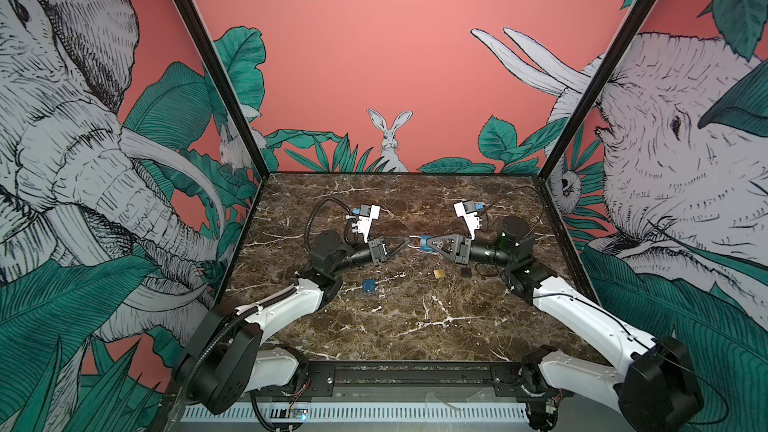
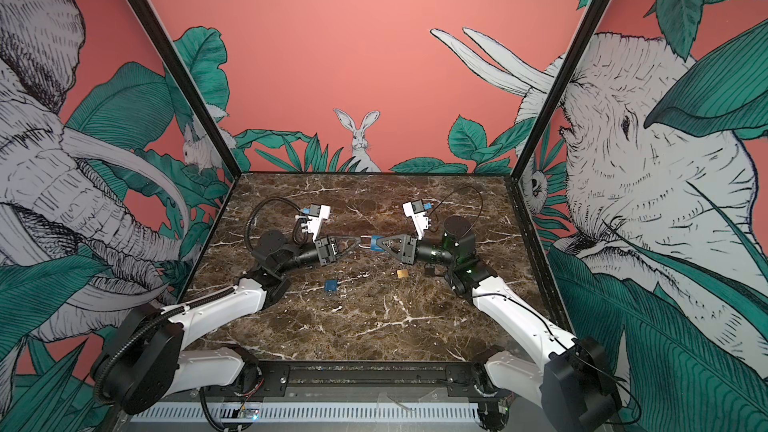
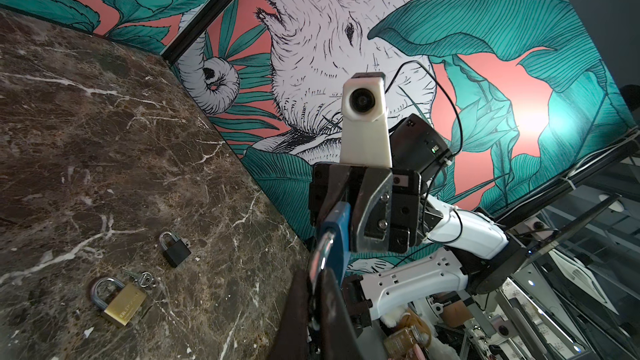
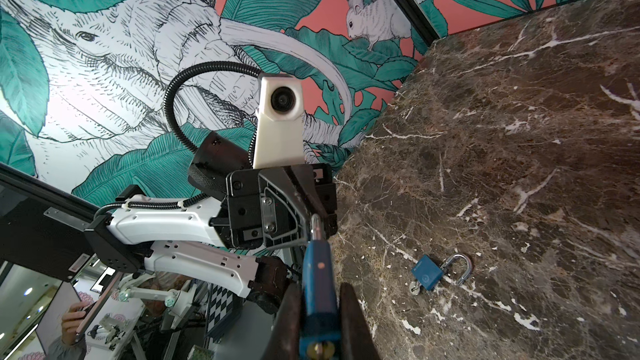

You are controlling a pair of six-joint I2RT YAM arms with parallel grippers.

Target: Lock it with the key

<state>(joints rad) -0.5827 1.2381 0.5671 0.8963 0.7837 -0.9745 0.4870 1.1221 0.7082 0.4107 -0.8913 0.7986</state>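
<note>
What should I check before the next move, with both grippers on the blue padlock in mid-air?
1. Right gripper on the held blue padlock: ok, body clamped between its fingers.
2. Left gripper on the shackle: ok, shut on it.
3. Shackle pushed home: cannot tell.
4. Key in the held blue padlock: cannot tell, its keyway end is half hidden.
5. Clearance: ok, the loose blue padlock, brass padlock and black padlock lie on the table, apart from both grippers.
</note>
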